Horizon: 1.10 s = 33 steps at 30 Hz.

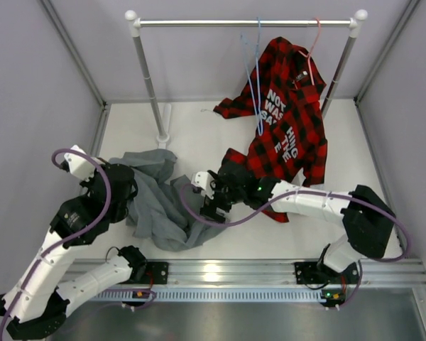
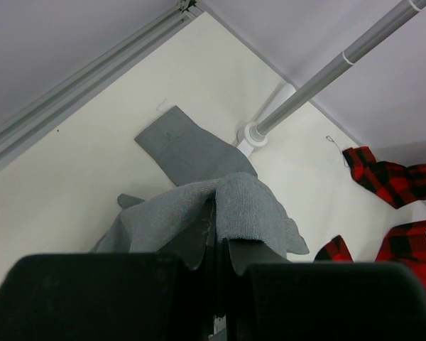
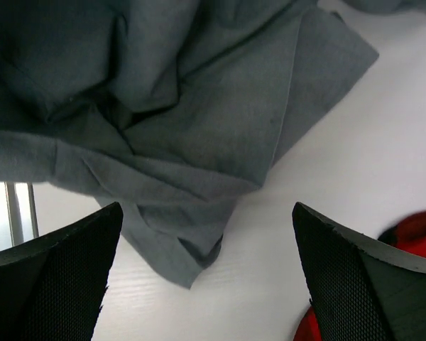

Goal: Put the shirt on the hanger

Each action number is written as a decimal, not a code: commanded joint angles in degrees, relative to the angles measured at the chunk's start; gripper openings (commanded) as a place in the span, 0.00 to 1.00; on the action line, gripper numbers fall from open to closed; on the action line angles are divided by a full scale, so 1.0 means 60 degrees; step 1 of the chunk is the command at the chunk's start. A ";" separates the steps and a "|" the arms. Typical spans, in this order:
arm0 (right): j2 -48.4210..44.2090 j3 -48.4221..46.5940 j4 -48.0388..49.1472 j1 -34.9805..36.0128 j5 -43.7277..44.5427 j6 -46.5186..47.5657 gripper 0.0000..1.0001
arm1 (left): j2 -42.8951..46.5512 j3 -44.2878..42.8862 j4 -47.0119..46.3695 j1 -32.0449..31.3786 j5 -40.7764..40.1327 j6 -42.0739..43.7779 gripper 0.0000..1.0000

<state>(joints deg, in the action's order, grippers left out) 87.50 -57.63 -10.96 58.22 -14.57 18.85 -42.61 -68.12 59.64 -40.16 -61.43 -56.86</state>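
Note:
The grey shirt (image 1: 156, 202) lies crumpled on the white table at centre left. My left gripper (image 1: 126, 190) is shut on a fold of the shirt (image 2: 199, 206), and the fabric drapes over both fingers. My right gripper (image 1: 211, 199) is open and empty, just right of the shirt's edge; the grey fabric (image 3: 163, 128) lies ahead of and between its spread fingers, with a corner near the left finger. The light-blue hanger (image 1: 255, 78) hangs by its hook from the rail at the back, in front of the plaid shirt.
A red-and-black plaid shirt (image 1: 291, 121) hangs on a pink hanger (image 1: 315, 35) from the rail (image 1: 241, 23) and trails onto the table behind my right arm. The rail's left post (image 1: 150, 85) stands near the grey shirt. Walls close in at both sides.

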 commanded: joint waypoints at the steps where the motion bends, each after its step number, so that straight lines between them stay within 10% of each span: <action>1: 0.0546 -0.0766 0.1240 -0.0108 -0.1350 0.0506 0.99 | -0.0003 -0.0146 -0.0037 0.0029 0.0131 0.0175 0.00; 10: 0.2714 -0.1294 0.1680 -0.0123 -0.2185 0.0374 0.95 | -0.0267 -0.0351 -0.0052 0.0029 0.0145 0.0439 0.00; 11: 0.2759 -0.1323 0.1680 -0.0123 -0.2230 0.0316 0.87 | -0.0281 -0.0366 -0.0052 0.0043 0.0160 0.0453 0.00; 12: 0.2818 -0.1323 0.1724 -0.0137 -0.2201 0.0257 0.57 | -0.0296 -0.0351 -0.0037 0.0043 0.0146 0.0468 0.00; 13: 0.2760 -0.1251 0.1811 -0.0166 -0.2099 0.0169 0.05 | -0.0310 -0.0337 -0.0052 0.0029 0.0116 0.0468 0.00; 14: 0.2702 -0.1105 0.2175 -0.0181 -0.1852 -0.0150 0.00 | -0.0325 -0.0337 -0.0037 0.0029 0.0116 0.0497 0.00; 24: -0.1221 0.1342 0.2708 0.0330 0.3835 -0.3372 0.00 | -0.0939 -0.0482 -0.0519 0.0043 0.0116 0.0761 0.00; 33: -0.5059 0.1035 -0.4545 0.1398 0.8309 -0.8177 0.00 | -0.2811 -0.2092 -0.0930 0.0145 0.0115 0.0424 0.00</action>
<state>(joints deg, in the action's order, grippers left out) 62.00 -49.36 -16.12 63.20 20.67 -15.90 -56.03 -76.18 58.13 -40.07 -60.20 -53.47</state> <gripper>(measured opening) 0.006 0.049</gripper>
